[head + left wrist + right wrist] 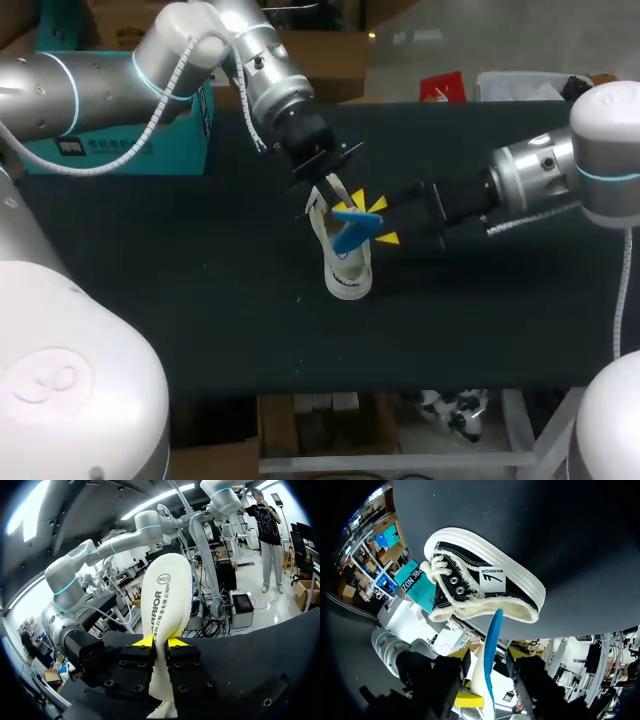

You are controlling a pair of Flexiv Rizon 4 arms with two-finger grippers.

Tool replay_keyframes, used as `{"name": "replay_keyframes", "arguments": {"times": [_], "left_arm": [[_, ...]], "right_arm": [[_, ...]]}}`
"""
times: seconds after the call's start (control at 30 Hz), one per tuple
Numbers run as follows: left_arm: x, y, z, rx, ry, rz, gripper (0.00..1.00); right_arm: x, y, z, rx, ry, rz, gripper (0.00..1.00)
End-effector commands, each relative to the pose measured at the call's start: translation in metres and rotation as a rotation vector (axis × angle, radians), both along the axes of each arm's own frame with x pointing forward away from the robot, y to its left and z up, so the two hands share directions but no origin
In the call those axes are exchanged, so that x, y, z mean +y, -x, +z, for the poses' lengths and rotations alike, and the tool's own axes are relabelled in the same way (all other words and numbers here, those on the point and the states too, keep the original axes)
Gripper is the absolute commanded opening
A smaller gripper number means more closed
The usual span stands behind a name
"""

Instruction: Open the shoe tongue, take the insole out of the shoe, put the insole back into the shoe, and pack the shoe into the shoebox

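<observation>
A black canvas shoe [349,272] with a white sole lies on the dark table, mid-table. Just above it hangs the insole [352,226], blue on one face and cream on the other. My left gripper [333,190] is shut on the insole [165,600], its yellow tips pinching the cream face low down [160,641]. My right gripper [381,220] comes in from the right and straddles the insole's blue edge [491,640]. Its fingers [463,653] stand a little off it on both sides, so it is open [489,653]. The shoe [485,580] lies ahead of it, opening toward the gripper.
The teal shoebox [130,140] stands at the table's back left, partly behind my left arm, and also shows in the right wrist view as a teal shoebox [417,582] beyond the shoe. Bare dark tabletop [200,300] spreads to the front and both sides of the shoe.
</observation>
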State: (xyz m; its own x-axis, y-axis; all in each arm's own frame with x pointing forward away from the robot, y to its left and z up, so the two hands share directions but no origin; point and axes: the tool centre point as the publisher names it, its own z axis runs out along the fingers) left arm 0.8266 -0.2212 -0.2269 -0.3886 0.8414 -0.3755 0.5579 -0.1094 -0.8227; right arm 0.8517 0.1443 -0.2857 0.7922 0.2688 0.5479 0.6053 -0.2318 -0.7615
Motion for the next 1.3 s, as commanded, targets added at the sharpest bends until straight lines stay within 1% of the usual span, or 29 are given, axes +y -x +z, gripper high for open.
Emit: {"name": "replay_keyframes", "arguments": {"times": [0.03, 0.17, 0.3, 0.37, 0.4, 0.43, 0.5, 0.67, 0.8, 0.83, 0.87, 0.9, 0.93, 0.97, 1.0, 1.13, 1.27, 1.3], "left_arm": [[-0.001, 0.002, 0.000, -0.012, -0.001, 0.014, 0.00], [-0.001, 0.000, -0.001, -0.007, 0.004, 0.015, 0.00], [-0.003, -0.002, -0.003, -0.004, 0.006, 0.019, 0.00], [-0.004, -0.002, -0.003, -0.003, 0.009, 0.020, 0.00], [-0.004, -0.002, -0.003, -0.002, 0.011, 0.020, 0.00], [-0.004, -0.003, -0.003, -0.002, 0.014, 0.020, 0.00], [-0.005, -0.003, -0.002, -0.003, 0.019, 0.021, 0.00], [-0.009, -0.004, -0.002, -0.001, 0.023, 0.025, 0.00], [-0.011, -0.005, -0.004, 0.014, -0.001, 0.012, 0.00], [-0.011, -0.005, -0.004, 0.023, -0.009, 0.002, 0.02], [-0.011, -0.006, -0.004, 0.026, -0.013, 0.001, 0.37], [-0.011, -0.007, -0.004, 0.033, -0.025, 0.000, 0.54], [-0.011, -0.009, -0.003, 0.052, -0.040, -0.019, 0.85], [-0.010, -0.011, -0.003, 0.066, -0.044, -0.028, 1.00], [-0.008, -0.012, -0.003, 0.074, -0.055, -0.029, 1.00], [0.003, -0.023, 0.000, 0.147, -0.109, -0.093, 1.00], [0.025, -0.042, 0.003, 0.241, -0.178, -0.164, 1.00], [0.030, -0.047, 0.004, 0.256, -0.195, -0.175, 1.00]], "right_arm": [[0.000, -0.006, -0.002, 0.006, -0.007, 0.014, 0.44], [0.000, -0.008, -0.002, 0.006, -0.014, 0.018, 0.40], [0.000, -0.010, -0.003, 0.008, -0.018, 0.022, 0.31], [0.000, -0.010, -0.003, 0.008, -0.023, 0.024, 0.29], [0.000, -0.010, -0.003, 0.008, -0.024, 0.024, 0.25], [0.000, -0.010, -0.003, 0.009, -0.023, 0.024, 0.18], [0.000, -0.010, -0.002, 0.009, -0.025, 0.025, 0.00], [0.000, -0.007, -0.002, 0.000, -0.035, 0.024, 0.00], [0.000, -0.003, -0.003, -0.006, -0.040, 0.020, 0.00], [0.000, -0.002, -0.003, -0.008, -0.042, 0.019, 0.00], [0.000, -0.001, -0.004, -0.009, -0.043, 0.018, 0.00], [0.000, -0.001, -0.004, -0.010, -0.042, 0.017, 0.00], [0.000, 0.000, -0.004, -0.011, -0.042, 0.016, 0.00], [0.000, 0.001, -0.005, -0.012, -0.043, 0.015, 0.00], [0.000, 0.001, -0.005, -0.013, -0.043, 0.013, 0.00], [-0.001, 0.005, -0.005, -0.018, -0.044, 0.005, 0.00], [-0.001, 0.011, -0.003, -0.020, -0.042, 0.000, 0.00], [0.000, 0.012, -0.002, -0.023, -0.041, -0.001, 0.00]]}}
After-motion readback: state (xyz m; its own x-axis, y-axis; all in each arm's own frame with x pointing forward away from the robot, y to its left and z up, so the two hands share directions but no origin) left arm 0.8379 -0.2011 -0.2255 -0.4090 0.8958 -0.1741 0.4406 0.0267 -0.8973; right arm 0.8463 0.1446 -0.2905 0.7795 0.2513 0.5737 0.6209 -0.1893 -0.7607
